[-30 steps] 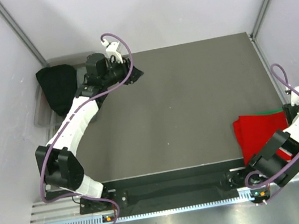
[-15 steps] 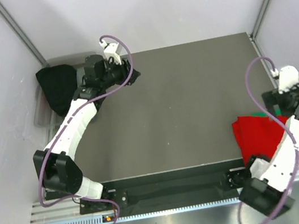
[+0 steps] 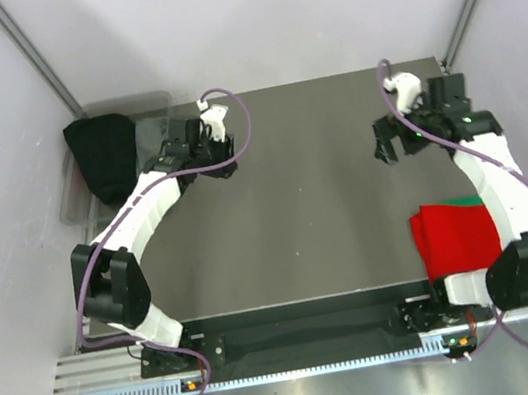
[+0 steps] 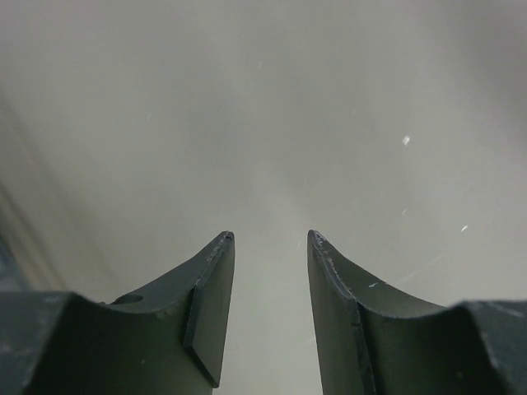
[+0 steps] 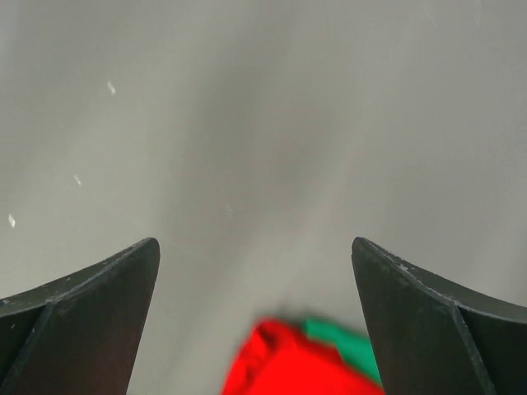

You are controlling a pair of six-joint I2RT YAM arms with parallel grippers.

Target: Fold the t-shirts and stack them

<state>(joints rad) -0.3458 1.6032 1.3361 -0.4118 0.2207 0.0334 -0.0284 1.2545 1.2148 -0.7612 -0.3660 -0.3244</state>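
A folded bright red t-shirt (image 3: 458, 236) lies at the table's near right corner on top of a green t-shirt, of which only an edge (image 3: 467, 200) shows. In the right wrist view the red cloth (image 5: 288, 366) and the green edge (image 5: 350, 344) sit low between the fingers, some way off. My right gripper (image 3: 394, 148) (image 5: 255, 243) hangs wide open over bare table, away from the stack. Over the far left of the table my left gripper (image 3: 221, 160) (image 4: 270, 239) is open with nothing between its fingers.
A black cloth (image 3: 105, 158) lies in a clear bin off the table's far left corner. The dark grey table (image 3: 317, 209) is enclosed by pale walls, with metal posts (image 3: 32, 54) at the back corners.
My right arm swung from the red stack at the near right up to the far right of the table, and its jaws opened wide. The left gripper moved lower.
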